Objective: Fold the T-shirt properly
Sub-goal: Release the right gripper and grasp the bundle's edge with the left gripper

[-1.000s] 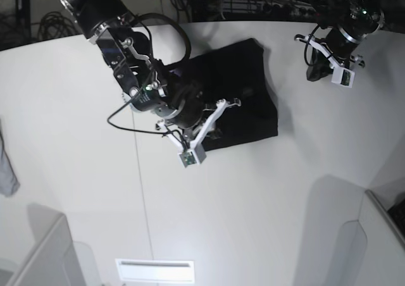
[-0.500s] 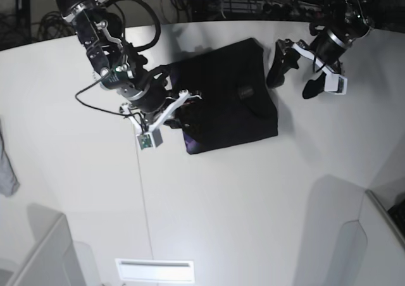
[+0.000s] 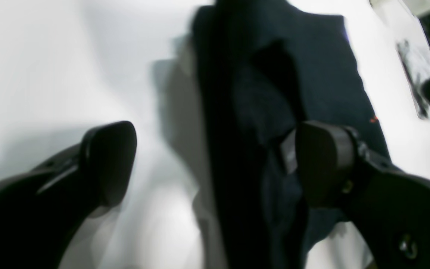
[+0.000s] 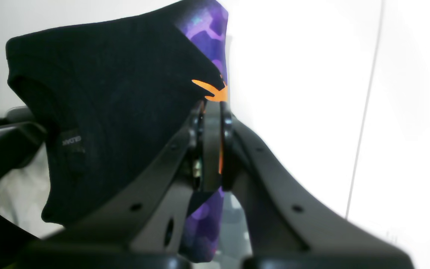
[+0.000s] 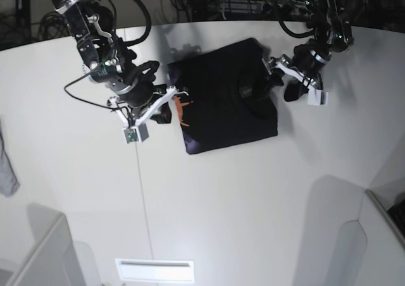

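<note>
The black T-shirt lies folded into a rough rectangle in the middle of the white table. In the base view my right gripper is at its left edge, shut on nothing, in the air. The right wrist view shows that gripper shut and empty above the T-shirt where the purple and orange print shows. My left gripper is at the shirt's right edge, open. In the blurred left wrist view it straddles the T-shirt's edge, one finger over bare table, the other finger over cloth.
A grey cloth scrap hangs at the far left edge. A white slotted plate sits at the table's front. Grey partitions stand at the front left and front right. Cables crowd the area behind the table.
My right gripper has moved leftward to the shirt's left edge. My left gripper opened and moved in from the back right to the shirt's right edge.
</note>
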`<state>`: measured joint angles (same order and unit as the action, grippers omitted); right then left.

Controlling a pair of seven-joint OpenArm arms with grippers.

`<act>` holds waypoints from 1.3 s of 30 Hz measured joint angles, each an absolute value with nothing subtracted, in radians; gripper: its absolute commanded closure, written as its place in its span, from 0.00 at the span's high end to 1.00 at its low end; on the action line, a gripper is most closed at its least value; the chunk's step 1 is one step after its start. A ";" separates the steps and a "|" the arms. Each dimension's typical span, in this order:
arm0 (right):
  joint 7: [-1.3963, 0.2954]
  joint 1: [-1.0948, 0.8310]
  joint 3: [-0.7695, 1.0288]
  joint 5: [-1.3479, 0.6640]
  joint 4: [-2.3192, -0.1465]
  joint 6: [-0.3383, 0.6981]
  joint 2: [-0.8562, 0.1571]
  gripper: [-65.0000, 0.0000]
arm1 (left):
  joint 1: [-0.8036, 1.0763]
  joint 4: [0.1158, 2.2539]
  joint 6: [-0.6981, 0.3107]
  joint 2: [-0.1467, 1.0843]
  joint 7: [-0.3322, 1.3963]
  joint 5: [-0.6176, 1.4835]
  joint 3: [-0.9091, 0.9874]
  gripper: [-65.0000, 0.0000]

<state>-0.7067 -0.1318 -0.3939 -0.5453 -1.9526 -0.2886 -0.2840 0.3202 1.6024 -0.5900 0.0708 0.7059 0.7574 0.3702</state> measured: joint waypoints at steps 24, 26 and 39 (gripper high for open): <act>-0.706 -0.138 -0.390 -0.543 -1.957 -0.288 -0.285 0.00 | 0.231 1.481 -0.488 0.070 0.678 0.781 0.245 0.46; -0.707 -0.147 -0.347 -0.558 -1.957 -0.285 -0.279 0.00 | 0.233 1.481 -0.467 0.071 0.679 0.774 0.229 0.32; -0.702 -0.237 -0.131 -0.542 -1.957 -0.285 -0.279 0.00 | 0.154 1.477 -0.433 0.262 0.692 0.773 0.001 0.00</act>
<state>-0.7025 -0.2375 -0.1314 -0.5423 -1.9572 -0.2848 -0.2794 0.1543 1.4773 -0.4328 0.2615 0.6918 0.7727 0.0010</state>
